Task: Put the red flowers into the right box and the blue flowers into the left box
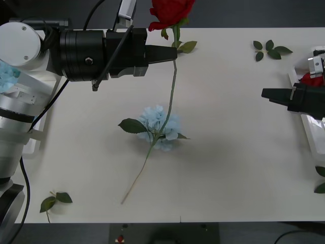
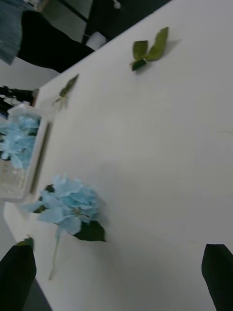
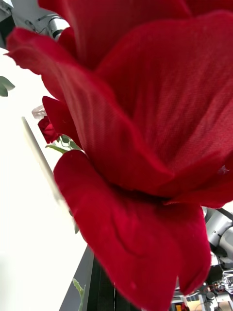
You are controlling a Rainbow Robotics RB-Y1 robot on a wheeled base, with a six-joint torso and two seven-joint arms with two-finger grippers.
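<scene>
The left claw [image 1: 172, 54] is pinched shut on the thin green stem of a deep-red artificial rose [image 1: 170, 12], whose dangling stem tip below it could snag the pale-blue flower cluster [image 1: 160, 127] on the white table [image 1: 228, 152], while the right claw [image 1: 266, 93] waits open

A woven cloth grain is being shown on the rose [image 3: 145, 121] petals; the table [image 1: 244, 152] is looking smooth, matt white.

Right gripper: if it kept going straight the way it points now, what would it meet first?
Probably the table top: the open right gripper points across bare table; the red rose's stem, held by the left gripper, is farthest along, height unclear.
</scene>
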